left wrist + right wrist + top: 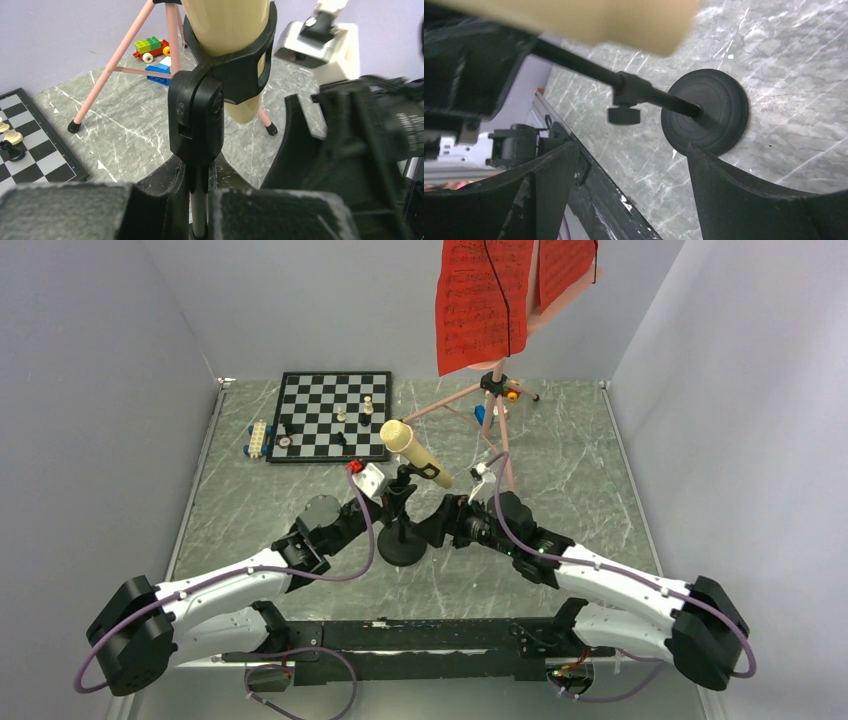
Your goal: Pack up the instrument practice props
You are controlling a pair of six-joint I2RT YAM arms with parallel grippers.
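Note:
The cream foam-headed microphone (412,452) sits tilted in the black clip (220,75) of its stand, whose black round base (402,552) rests on the marble table. My left gripper (392,498) is shut on the thin stand pole (200,210) just below the clip. My right gripper (442,520) is open and empty to the right of the stand. In the right wrist view the base (706,111) lies beyond its spread fingers (549,175). The pink tripod music stand (478,400) stands at the back and holds the red sheet-music pages (485,305).
A chessboard (333,415) with pieces lies at the back left, with a toy brick piece (259,438) at its left edge. Coloured toy bricks (152,47) sit between the tripod legs. Grey walls enclose the table on three sides.

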